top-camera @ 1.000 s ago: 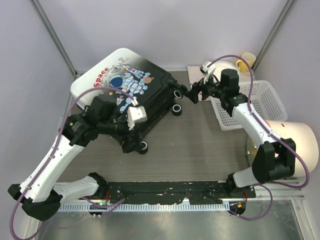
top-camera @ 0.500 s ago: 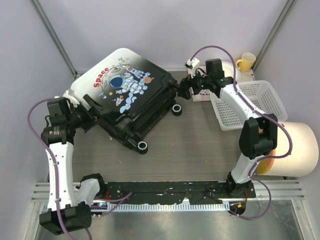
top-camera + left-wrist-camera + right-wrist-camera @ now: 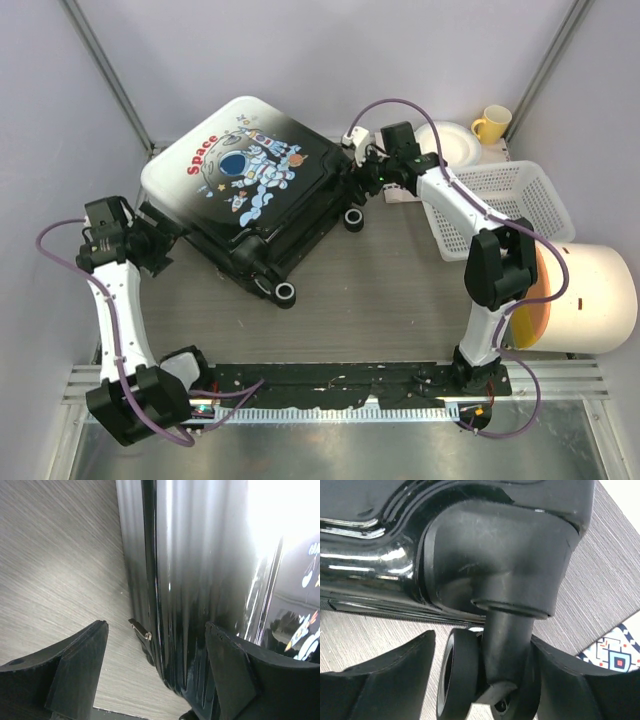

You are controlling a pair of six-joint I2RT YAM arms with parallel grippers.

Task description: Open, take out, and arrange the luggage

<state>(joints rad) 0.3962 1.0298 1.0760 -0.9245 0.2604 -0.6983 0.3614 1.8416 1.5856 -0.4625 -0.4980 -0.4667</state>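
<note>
straddling luggage (image 3: 250,170) edge w/ l tool (image 3: 156,630), r tool (image 3: 484,640) round wheel (image 3: 457,675)

White glare over the luggage (image 3: 200,580) shell's upper corner

place: robot lab cell | cues: plain panel walls (image 3: 330,60), metal frame post (image 3: 108,75)

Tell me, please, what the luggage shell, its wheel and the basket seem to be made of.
The luggage shell looks like hard glossy plastic: it is ribbed, with sharp mirror-like highlights. Its wheel looks like matte black plastic, perhaps with a rubber tread; it shows only a dull sheen. The basket appears to be white moulded plastic, with a regular slatted grid.
</note>
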